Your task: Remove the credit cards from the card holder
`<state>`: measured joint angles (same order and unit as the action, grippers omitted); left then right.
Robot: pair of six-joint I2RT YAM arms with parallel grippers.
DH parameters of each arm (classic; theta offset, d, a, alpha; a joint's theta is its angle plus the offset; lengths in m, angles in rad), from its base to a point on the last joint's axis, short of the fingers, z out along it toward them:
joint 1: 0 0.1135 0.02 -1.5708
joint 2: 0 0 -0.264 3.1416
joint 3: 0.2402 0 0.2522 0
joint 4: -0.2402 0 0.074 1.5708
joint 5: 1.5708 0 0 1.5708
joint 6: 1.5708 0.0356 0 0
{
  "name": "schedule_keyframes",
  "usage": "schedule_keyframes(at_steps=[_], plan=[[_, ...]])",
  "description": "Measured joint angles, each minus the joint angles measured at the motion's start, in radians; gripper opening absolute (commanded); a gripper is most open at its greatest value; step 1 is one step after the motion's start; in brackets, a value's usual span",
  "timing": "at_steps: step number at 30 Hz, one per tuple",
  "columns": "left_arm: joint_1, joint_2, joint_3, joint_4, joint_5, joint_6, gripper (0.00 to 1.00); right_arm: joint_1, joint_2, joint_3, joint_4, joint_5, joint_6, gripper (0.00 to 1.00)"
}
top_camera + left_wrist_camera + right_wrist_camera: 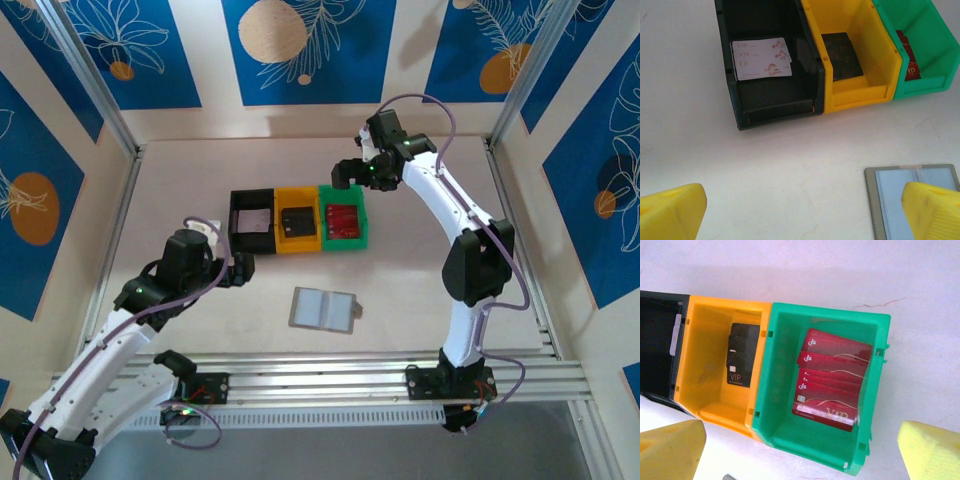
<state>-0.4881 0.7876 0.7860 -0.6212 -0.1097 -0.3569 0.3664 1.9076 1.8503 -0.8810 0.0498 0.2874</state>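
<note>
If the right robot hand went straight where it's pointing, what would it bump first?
Probably the red cards stacked in the green bin: the open right gripper points down into it. Depth is unclear, so the bin's near rim might come first.

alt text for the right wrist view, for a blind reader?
A green bin holds a fanned stack of red cards; to its left in the picture, a yellow bin with overlapping black VIP cards, then the edge of a black bin. The right gripper hangs above, jaws wide open and empty.
</note>
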Motion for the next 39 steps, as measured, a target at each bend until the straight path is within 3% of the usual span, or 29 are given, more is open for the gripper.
schedule_keyframes(at_steps=[6, 18, 23, 33, 39], plan=[[0.000, 0.017, 0.000, 0.000, 0.000, 0.000, 1.00, 0.010, -0.029, -0.043, 0.045, 0.031, 0.003, 0.99], [0.000, 0.037, 0.000, 0.000, -0.048, -0.012, 1.00, 0.016, -0.367, -0.357, 0.319, 0.090, 0.050, 0.99], [0.000, 0.019, -0.014, 0.004, -0.084, -0.028, 1.00, -0.025, -0.517, -0.522, 0.431, 0.084, 0.108, 0.99], [0.000, -0.050, -0.079, 0.051, -0.154, -0.037, 1.00, -0.188, -0.630, -0.656, 0.462, -0.005, 0.318, 0.99], [0.000, -0.101, -0.154, 0.106, -0.191, -0.049, 1.00, -0.228, -0.808, -0.850, 0.496, 0.076, 0.386, 0.99]])
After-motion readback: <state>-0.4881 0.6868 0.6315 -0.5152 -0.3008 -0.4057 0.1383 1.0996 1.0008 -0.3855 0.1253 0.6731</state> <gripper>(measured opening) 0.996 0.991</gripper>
